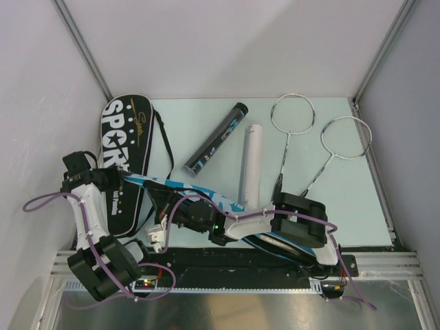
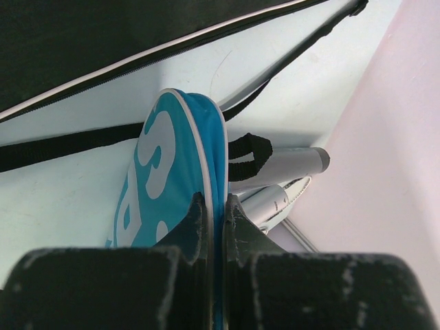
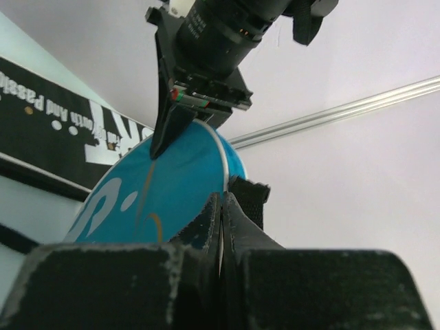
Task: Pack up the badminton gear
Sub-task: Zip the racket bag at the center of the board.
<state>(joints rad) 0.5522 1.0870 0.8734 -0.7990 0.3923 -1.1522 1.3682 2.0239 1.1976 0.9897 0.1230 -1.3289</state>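
The blue "SPORT" racket cover [image 1: 148,183] is held on edge between both grippers, near the table's front left. My left gripper [image 1: 122,179] is shut on its rim [image 2: 218,213]. My right gripper [image 1: 169,201] is shut on the rim by the black strap loop [image 3: 221,206]. The black "SPORT" cover [image 1: 127,155] lies flat at the left. The black teal-printed tube [image 1: 216,137] and the white tube [image 1: 252,165] lie mid-table. Two silver rackets [image 1: 292,113] [image 1: 346,137] lie at the back right. No shuttlecocks or blue racket are in view.
White walls with metal corner posts [image 1: 82,51] close in the table on three sides. The black cover's shoulder strap [image 1: 167,148] trails beside it. The right arm [image 1: 295,223] stretches leftward across the front edge over the blue cover's far end.
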